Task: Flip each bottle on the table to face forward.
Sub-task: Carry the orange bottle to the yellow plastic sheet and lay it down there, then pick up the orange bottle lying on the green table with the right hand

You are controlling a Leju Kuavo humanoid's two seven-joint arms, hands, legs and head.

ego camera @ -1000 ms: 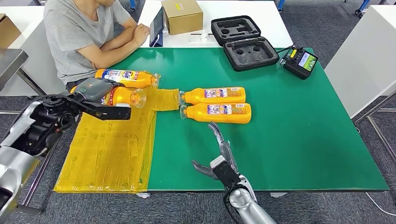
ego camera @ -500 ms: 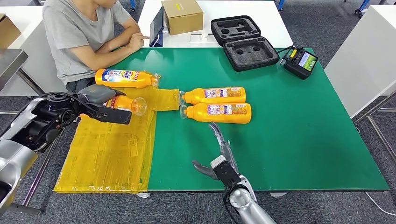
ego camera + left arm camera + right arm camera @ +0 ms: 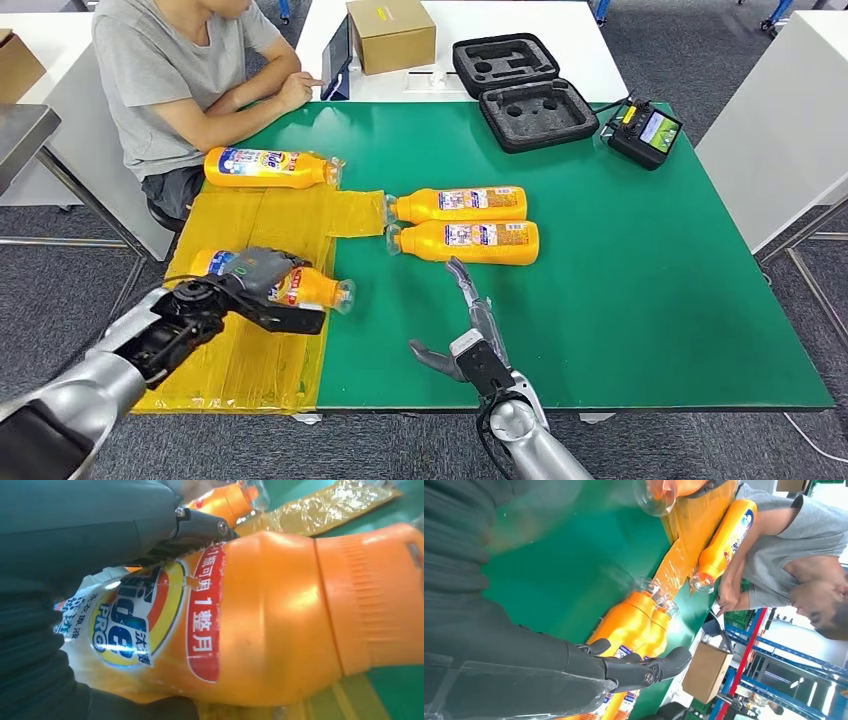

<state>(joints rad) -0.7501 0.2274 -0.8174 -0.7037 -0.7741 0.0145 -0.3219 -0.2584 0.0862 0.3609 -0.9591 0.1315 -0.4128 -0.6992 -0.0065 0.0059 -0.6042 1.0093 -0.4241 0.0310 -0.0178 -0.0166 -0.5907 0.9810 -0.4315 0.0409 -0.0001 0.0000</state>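
The left hand (image 3: 262, 285) grips an orange bottle (image 3: 300, 287) on its side just above the yellow sheet (image 3: 245, 350) at the near-left of the green worktop (image 3: 620, 270), cap toward the worktop centre. The right hand (image 3: 470, 335) rests open, fingers extended, holding nothing, near two side-by-side bottles (image 3: 465, 222). A fourth bottle (image 3: 268, 167) lies beside a seated person (image 3: 170, 70).

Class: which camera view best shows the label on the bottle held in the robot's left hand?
The left wrist view: the held bottle shows its front label close up. The head view shows that bottle small, partly covered by the left hand. The right wrist view catches its cap end.
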